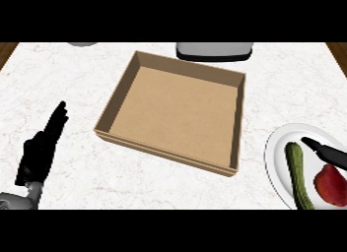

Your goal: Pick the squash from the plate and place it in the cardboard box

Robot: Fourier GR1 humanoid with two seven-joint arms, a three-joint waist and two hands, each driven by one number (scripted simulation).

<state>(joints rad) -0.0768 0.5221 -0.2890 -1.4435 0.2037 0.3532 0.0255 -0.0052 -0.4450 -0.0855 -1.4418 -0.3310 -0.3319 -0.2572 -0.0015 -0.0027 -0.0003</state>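
- Counter (67, 83): white marbled top, wooden strips at both far corners
- Cardboard box (111, 106): open, shallow, near the middle, nothing inside
- Plate (274, 160): white, at the right edge, well apart from the box
- Squash (298, 174): long, green, lay on the plate's left part
- Red fruit (333, 185): lay on the plate, right of the squash
- Right hand (336, 155): over the plate, fingers straight, held nothing, thumb tip just beside the squash's far end
- Left hand (42, 147): low left, fingers straight and pressed together, resting
- Grey appliance (214, 51): at the far edge behind the box
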